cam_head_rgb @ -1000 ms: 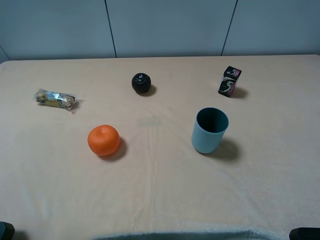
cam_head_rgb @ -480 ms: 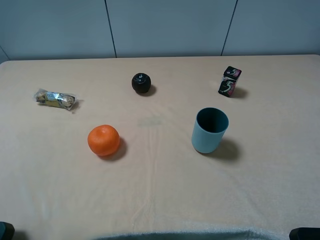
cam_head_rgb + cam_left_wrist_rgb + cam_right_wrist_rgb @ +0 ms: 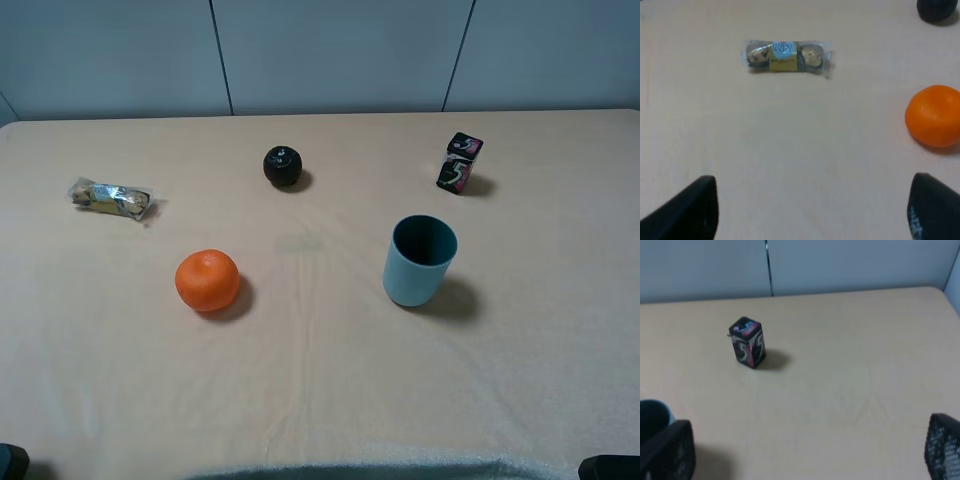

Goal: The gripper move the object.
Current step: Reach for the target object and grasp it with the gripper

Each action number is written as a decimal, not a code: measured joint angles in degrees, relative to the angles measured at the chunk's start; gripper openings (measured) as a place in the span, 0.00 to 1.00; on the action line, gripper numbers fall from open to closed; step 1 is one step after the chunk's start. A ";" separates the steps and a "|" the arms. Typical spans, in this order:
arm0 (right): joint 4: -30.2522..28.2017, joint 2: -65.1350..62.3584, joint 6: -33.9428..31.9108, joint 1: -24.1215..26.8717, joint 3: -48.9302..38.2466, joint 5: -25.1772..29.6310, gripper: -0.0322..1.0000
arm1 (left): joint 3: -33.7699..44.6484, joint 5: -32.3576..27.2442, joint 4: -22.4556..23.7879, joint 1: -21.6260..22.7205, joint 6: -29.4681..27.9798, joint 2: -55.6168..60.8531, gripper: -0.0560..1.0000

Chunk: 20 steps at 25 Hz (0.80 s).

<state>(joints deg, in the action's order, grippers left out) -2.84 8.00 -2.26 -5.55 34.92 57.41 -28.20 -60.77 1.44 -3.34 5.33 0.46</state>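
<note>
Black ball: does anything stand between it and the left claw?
Nothing stands squarely in the way. Only the orange lies close beside the straight line from the left claw to the black ball, so a low sweep might brush it.

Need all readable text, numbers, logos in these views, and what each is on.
"FERRERO ROCHER": round label on the candy pack.
"5": on each of the two side faces of the black box that show; the pattern on its top is not legible.
Ball: the pale mark on top is too small to read.
Orange and cup: no text in view.
</note>
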 joint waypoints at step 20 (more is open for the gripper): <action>9.87 41.95 12.56 0.00 20.78 -1.13 0.70 | 0.00 0.00 0.00 0.00 0.00 0.00 0.79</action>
<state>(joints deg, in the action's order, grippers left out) 7.03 49.95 10.30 -5.55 55.70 56.28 -28.20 -60.77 1.44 -3.34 5.33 0.46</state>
